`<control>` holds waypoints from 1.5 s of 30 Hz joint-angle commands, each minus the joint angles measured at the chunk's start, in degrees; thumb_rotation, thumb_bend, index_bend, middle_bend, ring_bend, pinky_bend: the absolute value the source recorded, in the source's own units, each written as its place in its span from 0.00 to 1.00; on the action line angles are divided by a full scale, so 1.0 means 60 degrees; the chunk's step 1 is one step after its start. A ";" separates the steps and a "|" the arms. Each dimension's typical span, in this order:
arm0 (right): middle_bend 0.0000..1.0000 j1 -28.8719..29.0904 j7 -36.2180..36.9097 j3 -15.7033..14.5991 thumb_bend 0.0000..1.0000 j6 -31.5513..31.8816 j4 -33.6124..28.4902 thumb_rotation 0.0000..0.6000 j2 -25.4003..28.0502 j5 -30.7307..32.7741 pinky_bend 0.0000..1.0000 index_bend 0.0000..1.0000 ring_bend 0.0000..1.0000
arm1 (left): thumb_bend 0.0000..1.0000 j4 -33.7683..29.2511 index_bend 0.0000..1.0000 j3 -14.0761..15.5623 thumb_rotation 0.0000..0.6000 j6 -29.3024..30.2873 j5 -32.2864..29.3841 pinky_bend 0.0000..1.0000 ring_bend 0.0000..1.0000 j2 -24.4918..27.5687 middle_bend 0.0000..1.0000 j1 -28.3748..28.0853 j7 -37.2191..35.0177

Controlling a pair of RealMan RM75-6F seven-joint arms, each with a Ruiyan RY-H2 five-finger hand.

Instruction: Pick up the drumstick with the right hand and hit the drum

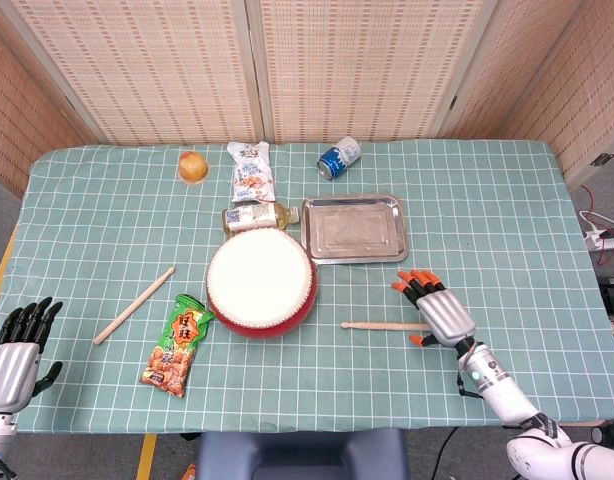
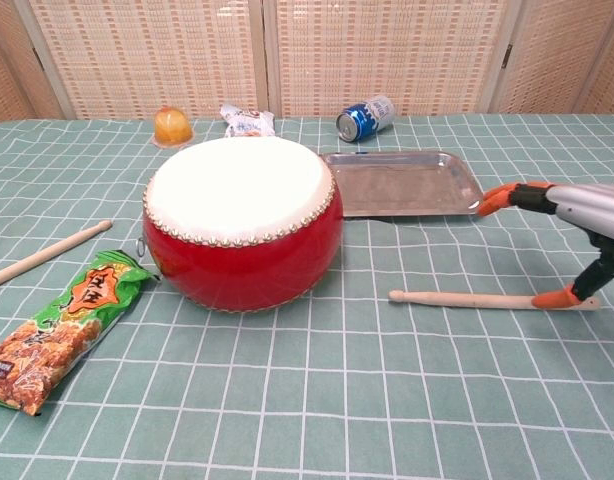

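Note:
The red drum (image 1: 260,283) with a white skin stands mid-table and fills the near left in the chest view, drum (image 2: 242,220). A wooden drumstick (image 1: 382,325) lies flat on the cloth to the drum's right, tip toward the drum; the drumstick (image 2: 487,299) runs almost straight across the chest view. My right hand (image 1: 435,310) hovers over its butt end with its fingers (image 2: 502,195) stretched out above and apart. The thumb tip touches the stick's end, and the right hand (image 2: 582,225) grips nothing. My left hand (image 1: 17,340) rests empty off the table's left front corner.
A second drumstick (image 1: 134,305) and a green snack bag (image 1: 179,343) lie left of the drum. Behind the drum are a bottle (image 1: 255,215), a steel tray (image 1: 354,228), a blue can (image 1: 339,157), a snack packet (image 1: 251,170) and an orange cup (image 1: 193,166).

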 commanded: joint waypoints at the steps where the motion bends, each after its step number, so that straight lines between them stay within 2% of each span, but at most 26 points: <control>1: 0.04 0.0359 0.0129 -0.0023 0.19 -0.0354 -0.0042 1.00 -0.0134 -0.0097 0.08 0.29 0.00 | 0.24 -0.0003 0.00 -0.0001 1.00 0.0008 -0.0006 0.02 0.00 0.0008 0.00 0.0008 0.0004; 5: 0.04 0.0677 0.0136 0.0062 0.25 -0.0611 0.0484 1.00 -0.0805 -0.0001 0.08 0.42 0.00 | 0.24 -0.0005 0.00 0.0000 1.00 0.0016 -0.0033 0.02 0.00 0.0024 0.00 0.0032 -0.0008; 14: 0.04 0.1162 0.0106 0.0064 0.30 -0.1274 0.1648 1.00 -0.1822 0.0355 0.08 0.45 0.00 | 0.24 0.0105 0.00 0.0022 1.00 -0.0065 -0.0104 0.02 0.00 -0.0014 0.00 0.0054 -0.0082; 22: 0.04 0.1230 0.0229 -0.0006 0.37 -0.1161 0.1873 1.00 -0.1955 0.0360 0.08 0.48 0.00 | 0.24 0.0193 0.00 0.0016 1.00 -0.0088 -0.0127 0.02 0.00 -0.0037 0.00 0.0061 -0.0171; 33: 0.06 0.1177 0.0472 -0.0139 0.43 -0.0879 0.1879 1.00 -0.1945 0.0311 0.09 0.55 0.00 | 0.24 0.0214 0.00 0.0018 1.00 -0.0087 -0.0085 0.02 0.00 -0.0061 0.00 0.0049 -0.0184; 37: 0.11 0.0947 0.1868 -0.0012 0.45 0.0087 0.1343 1.00 -0.1637 -0.0078 0.13 0.61 0.03 | 0.24 0.0215 0.00 0.0024 1.00 -0.0035 -0.0080 0.02 0.00 -0.0021 0.00 0.0088 -0.0211; 43: 0.14 0.0645 0.5719 0.0214 0.46 0.1303 0.0520 1.00 -0.0728 -0.0544 0.15 0.63 0.07 | 0.24 0.0135 0.00 0.0030 1.00 0.0031 -0.0006 0.02 0.00 0.0023 0.00 0.0097 -0.0188; 45: 0.15 0.0634 0.6085 0.0207 0.46 0.1380 0.0534 1.00 -0.0661 -0.0607 0.15 0.63 0.07 | 0.24 0.0123 0.00 0.0031 1.00 0.0033 0.0000 0.02 0.00 0.0027 0.00 0.0097 -0.0181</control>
